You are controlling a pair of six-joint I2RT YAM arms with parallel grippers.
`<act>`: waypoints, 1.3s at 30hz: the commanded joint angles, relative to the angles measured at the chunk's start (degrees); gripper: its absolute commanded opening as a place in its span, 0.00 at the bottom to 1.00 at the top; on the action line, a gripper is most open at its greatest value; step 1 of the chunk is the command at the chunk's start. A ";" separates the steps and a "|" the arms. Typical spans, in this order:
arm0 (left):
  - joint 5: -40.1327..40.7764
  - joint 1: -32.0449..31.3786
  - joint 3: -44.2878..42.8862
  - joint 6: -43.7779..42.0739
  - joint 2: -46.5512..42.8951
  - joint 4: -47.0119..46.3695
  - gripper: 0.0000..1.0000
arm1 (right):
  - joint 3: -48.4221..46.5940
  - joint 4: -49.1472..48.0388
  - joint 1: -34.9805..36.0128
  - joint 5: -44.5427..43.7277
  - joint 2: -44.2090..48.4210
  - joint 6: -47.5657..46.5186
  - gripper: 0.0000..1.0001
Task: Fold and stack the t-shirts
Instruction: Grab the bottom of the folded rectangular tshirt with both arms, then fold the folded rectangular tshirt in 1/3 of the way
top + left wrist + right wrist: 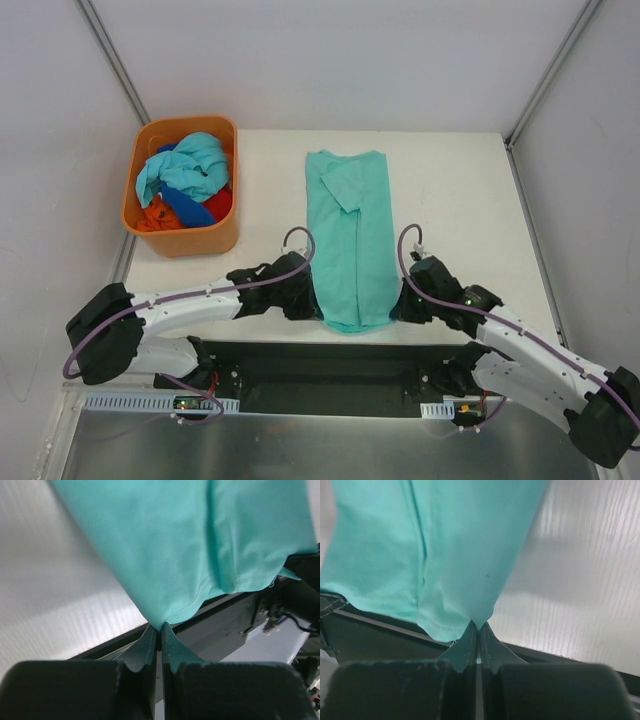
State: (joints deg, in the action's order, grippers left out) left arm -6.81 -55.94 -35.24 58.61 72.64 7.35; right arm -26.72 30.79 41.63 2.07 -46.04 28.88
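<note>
Both my arms reach in low to the near hem of a teal-green t-shirt.
My left gripper is pinched tight on the shirt's near left corner and my right gripper on its near right corner. The shirt lies folded narrow on the white table. To its left, an orange basket holds crumpled t-shirts.

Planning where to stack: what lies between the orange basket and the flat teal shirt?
Only bare table between basket and shirt, as the top view shows.
</note>
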 commanded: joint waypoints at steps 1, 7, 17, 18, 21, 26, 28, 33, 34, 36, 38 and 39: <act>3.47 4.52 -8.87 -6.56 0.31 2.66 0.00 | -12.63 3.39 0.04 -12.23 -5.88 -3.74 0.01; 2.77 12.52 -17.83 -12.63 5.66 2.66 0.00 | -25.82 3.49 -3.47 -18.68 -17.39 -7.43 0.01; -1.63 21.05 -32.94 -18.35 18.66 2.66 0.00 | -40.86 0.25 -11.39 -18.24 -33.75 -12.27 0.01; -2.06 21.57 -33.74 -18.70 19.55 2.58 0.00 | -41.74 -0.28 -12.52 -16.67 -36.29 -12.53 0.01; -2.51 23.07 -36.56 -19.67 22.80 2.67 0.00 | -45.96 0.76 -14.81 -14.29 -42.00 -13.42 0.01; -2.07 25.61 -39.72 -19.85 27.02 2.66 0.00 | -49.48 -0.20 -17.37 -11.21 -47.73 -14.82 0.01; -1.80 26.15 -41.12 -20.20 28.77 2.66 0.00 | -50.97 -0.55 -18.60 -9.72 -50.37 -15.17 0.01; -3.73 27.38 -44.03 -20.99 33.17 2.75 0.00 | -54.31 -3.27 -20.53 -4.98 -55.90 -17.19 0.02; -3.91 27.55 -44.73 -20.99 34.48 2.67 0.00 | -55.10 -3.36 -20.62 -4.70 -56.78 -17.46 0.03; -4.00 28.16 -45.26 -20.82 35.46 2.75 0.00 | -56.33 -3.62 -20.97 -4.09 -59.32 -18.24 0.03; -3.83 28.52 -45.79 -20.55 36.60 2.75 0.00 | -58.00 -3.71 -21.41 -3.56 -61.00 -18.42 0.04; -3.74 28.69 -45.96 -20.47 36.87 2.75 0.00 | -58.35 -3.89 -21.85 -3.04 -62.31 -18.25 0.05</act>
State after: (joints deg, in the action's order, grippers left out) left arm -9.89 -28.34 -78.50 39.31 108.42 9.91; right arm -81.10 28.86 20.73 -3.73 -105.38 12.36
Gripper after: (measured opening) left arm 0.011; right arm 0.036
